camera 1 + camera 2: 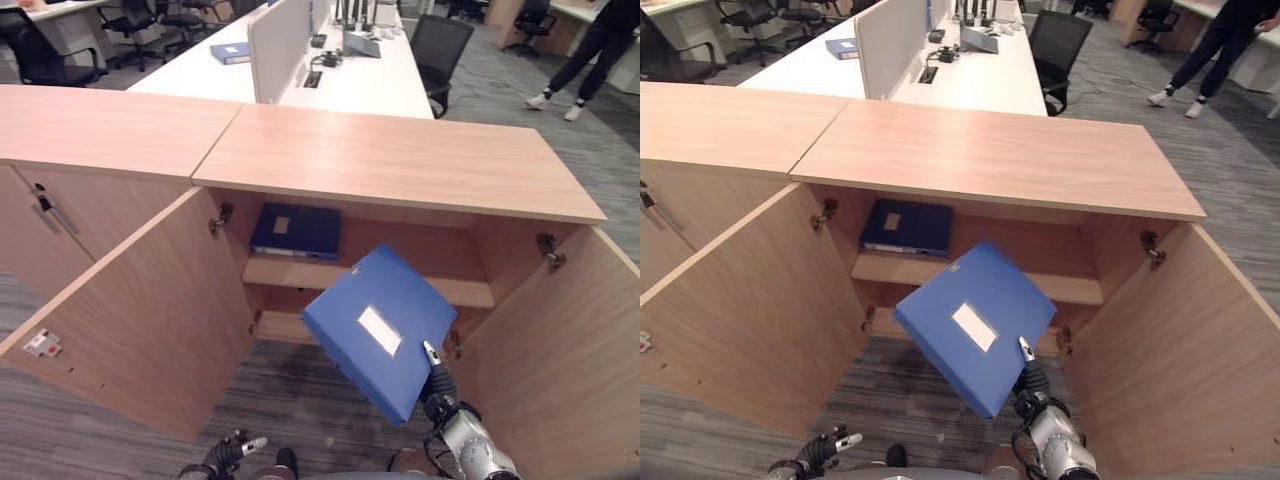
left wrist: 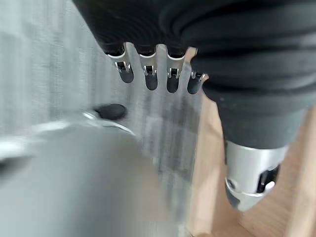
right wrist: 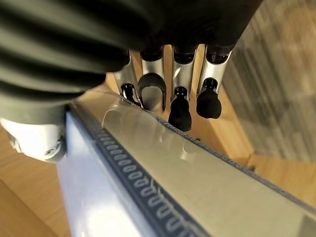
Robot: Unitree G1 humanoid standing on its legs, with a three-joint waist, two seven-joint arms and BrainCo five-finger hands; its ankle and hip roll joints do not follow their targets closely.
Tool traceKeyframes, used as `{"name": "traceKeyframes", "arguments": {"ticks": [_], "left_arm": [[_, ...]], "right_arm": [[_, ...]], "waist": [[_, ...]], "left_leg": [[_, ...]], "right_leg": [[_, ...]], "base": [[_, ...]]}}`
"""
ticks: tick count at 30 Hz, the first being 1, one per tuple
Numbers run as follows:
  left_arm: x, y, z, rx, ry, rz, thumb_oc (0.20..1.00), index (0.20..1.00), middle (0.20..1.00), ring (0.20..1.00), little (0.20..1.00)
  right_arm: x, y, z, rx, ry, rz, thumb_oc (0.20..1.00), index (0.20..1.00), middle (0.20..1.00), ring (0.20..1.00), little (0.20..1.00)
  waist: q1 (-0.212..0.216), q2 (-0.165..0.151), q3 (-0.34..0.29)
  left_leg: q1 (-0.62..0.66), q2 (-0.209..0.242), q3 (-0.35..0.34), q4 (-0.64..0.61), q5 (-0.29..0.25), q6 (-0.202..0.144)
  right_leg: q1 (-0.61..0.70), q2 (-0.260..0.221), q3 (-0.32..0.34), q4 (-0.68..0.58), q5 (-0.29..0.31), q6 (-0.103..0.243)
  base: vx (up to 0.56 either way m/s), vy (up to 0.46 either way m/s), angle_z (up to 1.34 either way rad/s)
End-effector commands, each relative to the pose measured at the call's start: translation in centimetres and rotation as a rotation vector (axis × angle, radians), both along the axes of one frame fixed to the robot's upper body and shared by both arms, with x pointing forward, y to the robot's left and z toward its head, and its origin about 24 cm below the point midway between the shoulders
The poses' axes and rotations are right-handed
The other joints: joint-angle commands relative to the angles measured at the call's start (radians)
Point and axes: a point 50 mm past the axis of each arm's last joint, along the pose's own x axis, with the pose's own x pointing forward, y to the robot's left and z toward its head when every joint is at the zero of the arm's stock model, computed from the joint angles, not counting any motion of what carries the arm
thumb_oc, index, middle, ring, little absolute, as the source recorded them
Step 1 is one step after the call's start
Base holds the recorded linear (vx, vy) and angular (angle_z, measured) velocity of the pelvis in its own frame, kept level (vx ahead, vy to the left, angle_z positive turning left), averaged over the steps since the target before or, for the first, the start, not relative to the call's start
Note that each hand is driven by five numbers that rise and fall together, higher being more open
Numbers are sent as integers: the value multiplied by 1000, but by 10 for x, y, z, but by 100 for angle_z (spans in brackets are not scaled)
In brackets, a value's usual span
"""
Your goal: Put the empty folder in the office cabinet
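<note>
Left eye view: right hand [image 1: 436, 378] grasps one blue folder [image 1: 380, 330] by its lower corner, held tilted in front of the open office cabinet [image 1: 400, 160], its long axis slanting up toward the shelf [image 1: 470, 290], where a second, dark folder [image 1: 296, 229] lies at the shelf's left end. Left hand [image 1: 228, 455] hangs low, farther off. Left wrist view: its fingers [image 2: 150, 74] are relaxed, holding nothing. Right wrist view: fingers [image 3: 179, 111] curl over the folder's edge.
</note>
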Motion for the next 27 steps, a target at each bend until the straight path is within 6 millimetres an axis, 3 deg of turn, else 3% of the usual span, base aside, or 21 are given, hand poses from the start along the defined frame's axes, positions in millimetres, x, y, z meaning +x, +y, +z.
{"name": "traceKeyframes", "arguments": {"ticks": [1, 5, 8, 9, 10, 14, 15, 16, 17, 18, 19, 22, 25, 27], "left_arm": [[25, 1, 9, 25, -103, -20, 1000, 1000, 1000, 1000, 1000], [28, 1, 10, 27, -116, -23, 1000, 1000, 1000, 1000, 1000], [28, -2, 10, 26, -115, -22, 1000, 1000, 1000, 1000, 1000], [28, -3, 9, 18, -111, -5, 1000, 1000, 1000, 1000, 1000], [31, -5, 10, 6, -124, 14, 1000, 1000, 1000, 1000, 1000], [31, -7, 8, 9, -109, 13, 1000, 1000, 1000, 1000, 1000], [31, -7, 8, 9, -110, 13, 1000, 1000, 1000, 1000, 1000], [28, -5, 7, 19, -94, 28, 1000, 1000, 1000, 1000, 1000], [28, -5, 7, 19, -94, 28, 1000, 1000, 1000, 1000, 1000], [25, -3, 6, 18, -83, 42, 1000, 1000, 1000, 1000, 1000], [24, -2, 6, 22, -80, 47, 1000, 1000, 1000, 1000, 1000], [22, -1, 5, 24, -71, 63, 1000, 1000, 1000, 1000, 1000], [18, 0, 3, 28, -56, 71, 1000, 1000, 1000, 1000, 1000], [16, 0, 3, 30, -60, 73, 1000, 1000, 1000, 1000, 1000]], "right_arm": [[36, -13, 36, 52, -218, -154, 200, 200, 200, 200, 200], [40, -22, 42, 56, -243, -208, 200, 200, 200, 200, 200], [44, -33, 48, 27, -267, -223, 200, 200, 200, 200, 200], [45, -39, 51, 18, -277, -235, 200, 200, 200, 200, 200], [51, -43, 58, 0, -302, -235, 200, 200, 200, 200, 200], [55, -49, 63, -47, -315, -210, 200, 200, 200, 200, 200], [55, -49, 64, -47, -315, -211, 200, 200, 200, 200, 200], [56, -52, 67, -64, -325, -204, 200, 200, 200, 200, 200], [57, -52, 67, -64, -325, -204, 200, 200, 200, 200, 200], [58, -57, 73, -78, -343, -212, 200, 200, 200, 200, 200], [59, -59, 74, -87, -343, -221, 200, 200, 200, 200, 200], [63, -69, 81, -131, -353, -236, 200, 200, 200, 200, 200], [67, -75, 90, -162, -381, -247, 200, 200, 200, 200, 200], [69, -79, 94, -183, -392, -257, 200, 200, 200, 200, 200]], "waist": [[-28, -2, -2], [-30, -1, -16], [-40, 21, -36], [-46, 39, -42], [-46, 59, -38], [-37, 86, -33], [-40, 84, -34], [-28, 81, -21], [-32, 77, -23], [-24, 43, -10], [-23, 37, -7], [-9, 34, 2], [11, 21, 1], [44, 21, 6]], "left_leg": [[203, 44, -41, 13, -197, -97], [231, 53, -54, 13, -221, -114], [242, 99, -67, 13, -216, -138], [247, 142, -77, 13, -196, -155], [227, 184, -85, 58, -140, -180], [162, 256, -117, 208, -18, -223], [158, 253, -121, 206, -13, -223], [124, 243, -175, 296, 59, -230], [119, 238, -179, 294, 65, -228], [49, 199, -221, 457, 128, -227], [34, 203, -203, 478, 139, -224], [-18, 208, -176, 447, 106, -204], [-67, 194, -170, 314, -4, -190], [-113, 176, -201, 214, -9, -188]], "right_leg": [[-47, -4, 1, -73, 212, 1], [-10, 4, 3, -124, 235, -6], [5, 33, -6, -129, 227, -18], [10, 65, -2, -119, 202, -36], [17, 99, -7, -113, 169, -60], [89, 179, -27, -138, 88, -120], [87, 176, -30, -139, 90, -120], [124, 205, -19, -148, 66, -145], [122, 200, -22, -149, 69, -145], [163, 204, -14, -160, 41, -168], [172, 204, -16, -161, 30, -171], [194, 204, -6, -161, 3, -167], [213, 192, 11, -161, -12, -145], [236, 190, 37, -161, -26, -131]], "base": [[252, -185, 13], [240, -178, 27], [209, -230, 24], [231, -334, -14], [267, -408, -10], [158, -251, 0], [188, -223, 12], [111, -158, 15], [302, -363, -2], [230, -258, -2], [237, -257, 7], [196, -53, 11], [210, 50, 5], [207, 89, -6]]}}
